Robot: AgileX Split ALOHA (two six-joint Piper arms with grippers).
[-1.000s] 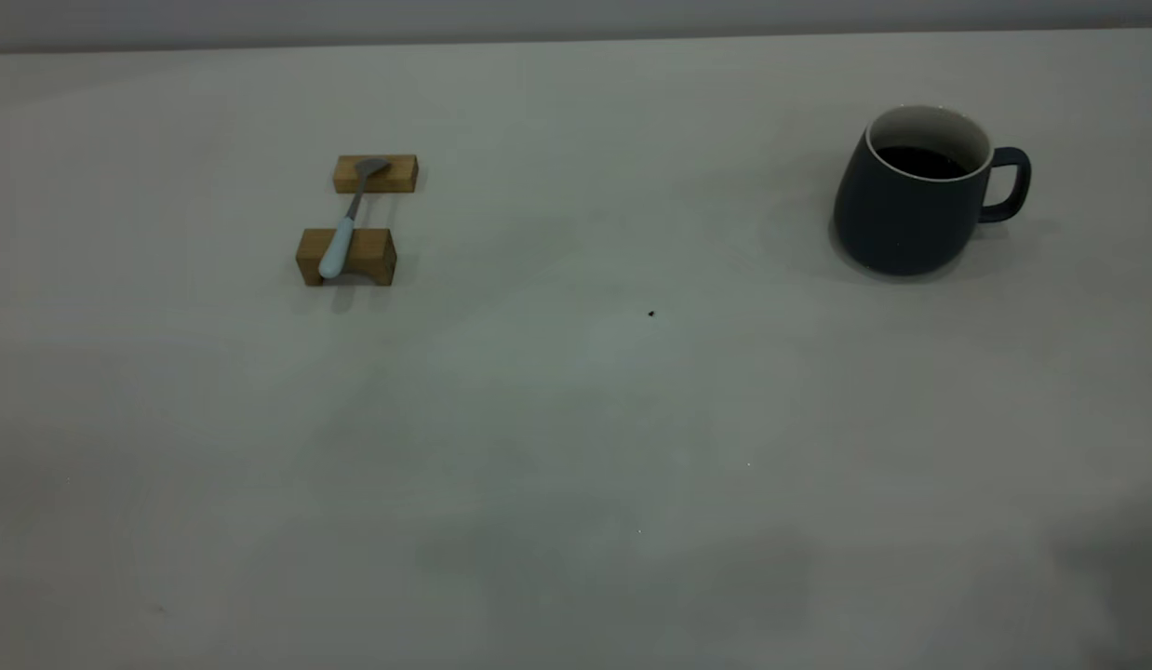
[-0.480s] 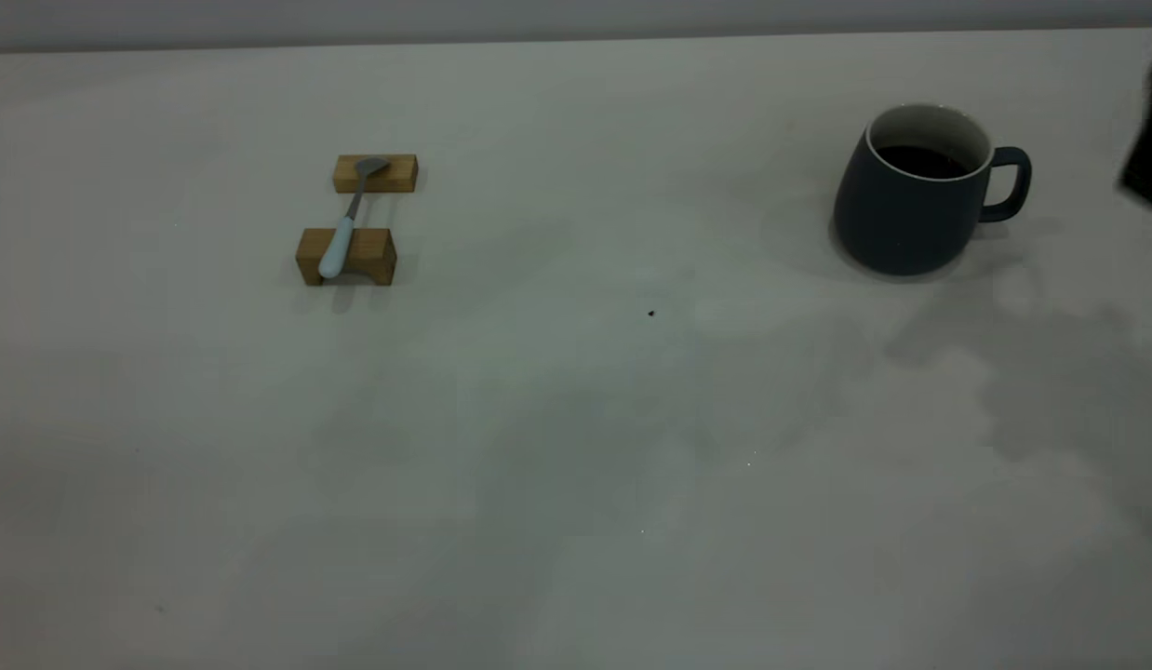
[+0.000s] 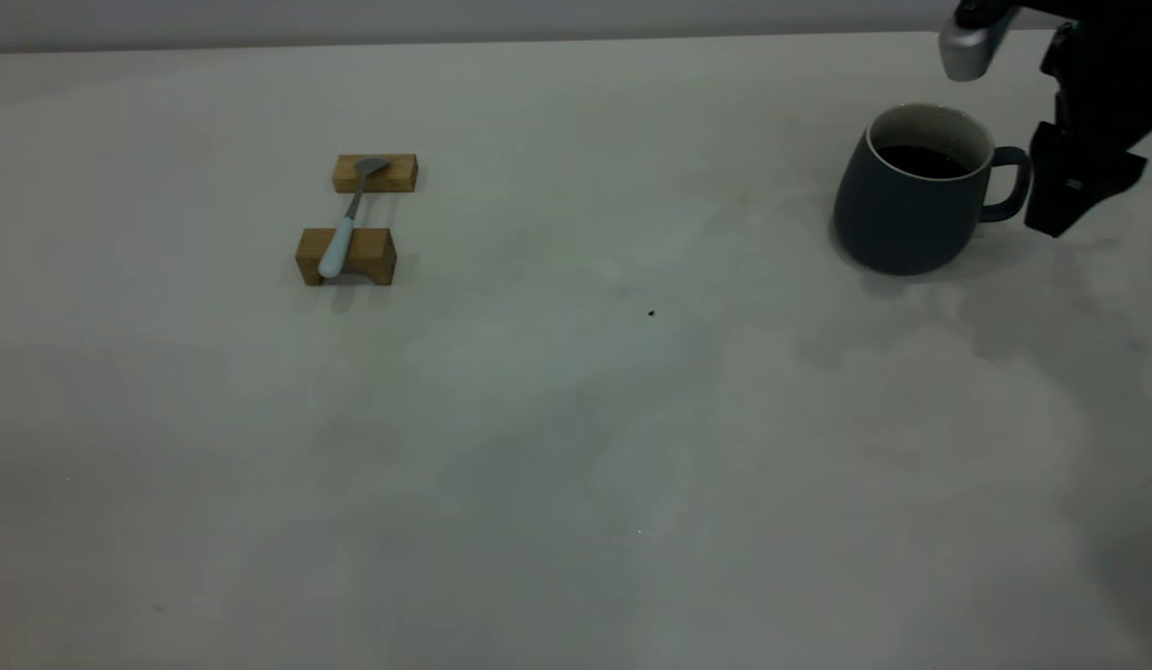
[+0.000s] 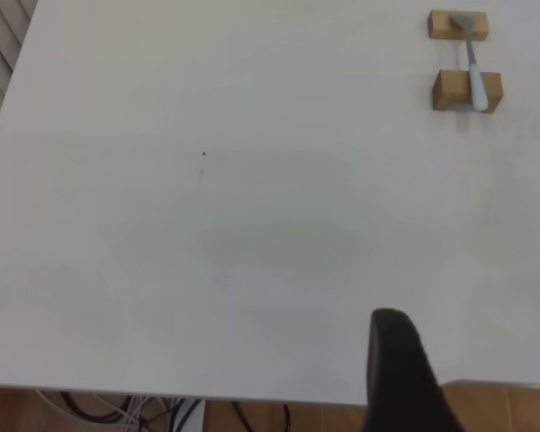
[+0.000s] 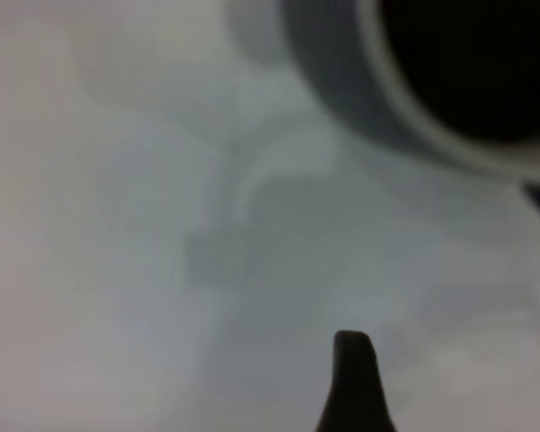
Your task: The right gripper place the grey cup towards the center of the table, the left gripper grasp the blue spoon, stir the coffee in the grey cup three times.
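The grey cup (image 3: pixel 906 219) stands at the far right of the table (image 3: pixel 576 419), handle (image 3: pixel 1010 183) turned right, with dark coffee (image 3: pixel 922 160) inside. My right gripper (image 3: pixel 1064 200) hangs just right of the handle, not touching it, and looks open; its wrist view shows one finger (image 5: pixel 353 364) short of the cup (image 5: pixel 342 81). The blue spoon (image 3: pixel 343 233) lies across two wooden blocks at the left. My left gripper (image 4: pixel 474 337) is open over the table edge, far from the spoon (image 4: pixel 472 67), and is outside the exterior view.
The two wooden blocks (image 3: pixel 375 173) (image 3: pixel 346 256) carry the spoon's bowl and handle. A tiny dark speck (image 3: pixel 650 314) marks the middle of the table. Cables and a wooden floor (image 4: pixel 162 414) show past the table edge in the left wrist view.
The right arm has come in from the right edge and moved left to just beside the cup's handle. Cup, spoon and blocks have not moved.
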